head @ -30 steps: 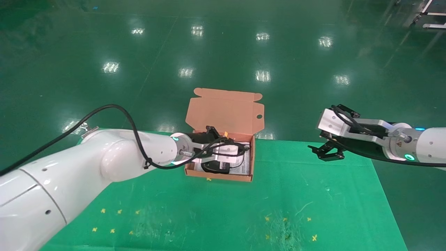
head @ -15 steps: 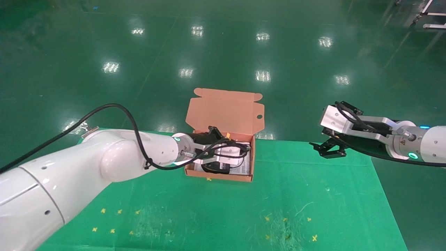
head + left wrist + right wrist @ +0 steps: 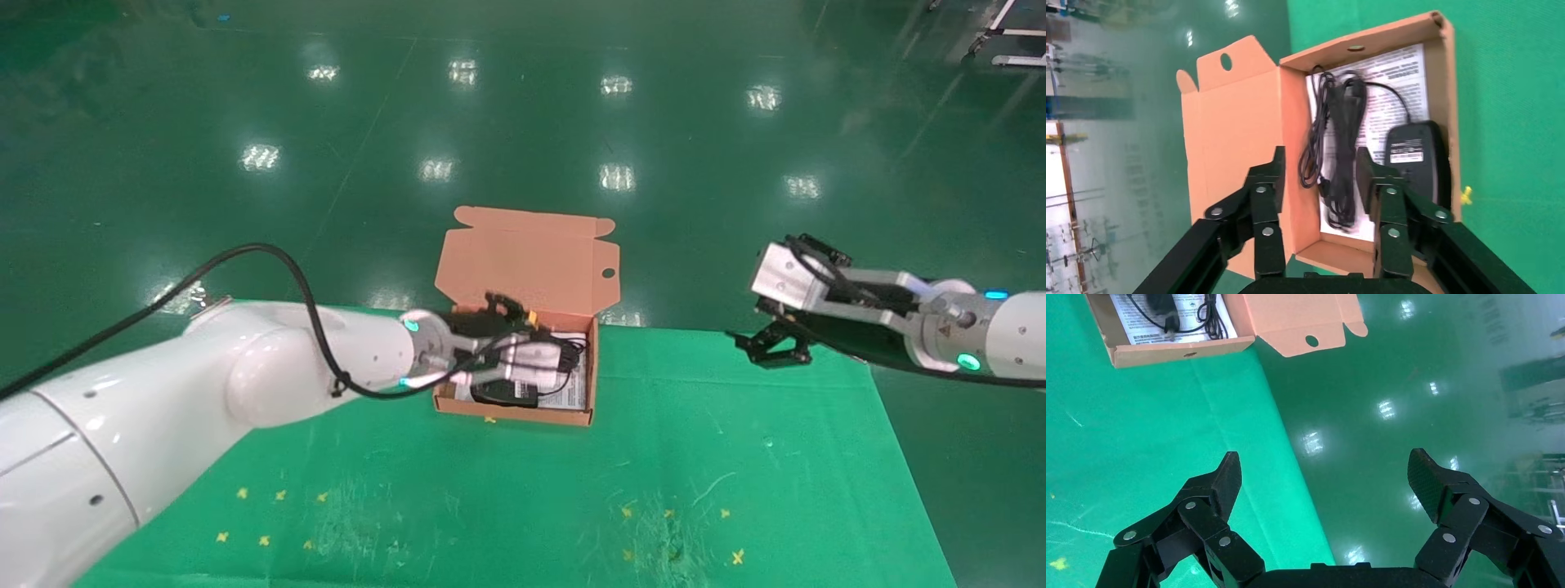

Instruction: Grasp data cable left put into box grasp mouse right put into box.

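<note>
The orange-brown box stands open at the table's far middle, lid upright. In the left wrist view the box holds the data cable, a long black bundle lying on the white leaflet. The black mouse lies beside it, label side up. My left gripper hovers open over the box above the cable and holds nothing; it shows in the head view too. The mouse lies by the near wall. My right gripper is open and empty over the table's far right edge.
The green mat carries small yellow cross marks and scuffs at the front. The shiny green floor lies beyond the table's far edge. In the right wrist view the box with cable and mouse shows farther off.
My left gripper has shifted slightly over the box, with its arm drawing back to the left. My right gripper has drifted slightly up and away. The box contents have not moved.
</note>
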Robot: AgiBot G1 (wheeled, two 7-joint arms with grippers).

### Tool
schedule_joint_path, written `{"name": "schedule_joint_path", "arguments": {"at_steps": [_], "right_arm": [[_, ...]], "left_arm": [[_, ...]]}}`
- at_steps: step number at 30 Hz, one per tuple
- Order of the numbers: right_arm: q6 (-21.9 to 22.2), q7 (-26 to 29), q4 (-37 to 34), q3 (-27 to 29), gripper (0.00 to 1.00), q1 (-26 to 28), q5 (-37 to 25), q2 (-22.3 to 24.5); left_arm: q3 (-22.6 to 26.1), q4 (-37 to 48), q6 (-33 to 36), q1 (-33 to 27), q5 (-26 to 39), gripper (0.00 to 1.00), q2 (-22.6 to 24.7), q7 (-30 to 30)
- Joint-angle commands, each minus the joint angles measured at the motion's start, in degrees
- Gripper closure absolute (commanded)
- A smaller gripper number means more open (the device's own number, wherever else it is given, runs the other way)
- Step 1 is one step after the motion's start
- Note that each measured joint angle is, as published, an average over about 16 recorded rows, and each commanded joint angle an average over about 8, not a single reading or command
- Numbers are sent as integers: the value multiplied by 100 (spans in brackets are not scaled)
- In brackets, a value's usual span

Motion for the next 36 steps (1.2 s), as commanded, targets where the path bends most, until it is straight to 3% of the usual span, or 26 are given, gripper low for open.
{"name": "schedule_joint_path", "arguments": {"at_steps": [1,9,15,36], "right_arm": [[35,6,10,26,0,30,3,7],[-22,-111,85,115,0,482,-301,66],[-182,-167,118,207,0,548,-318,65],[-2021,-576,340,2156,0,-936,1598,176]], "left_arm": [[-8,-74,-53,-23,5,0,-45,-27],[-71,112,-400,-415,187,0,-11,46],[-267,83,-275,-408,8,0,-113,76],[-2431,-1062,1973,925,-2318,0,-1623,-62]]}}
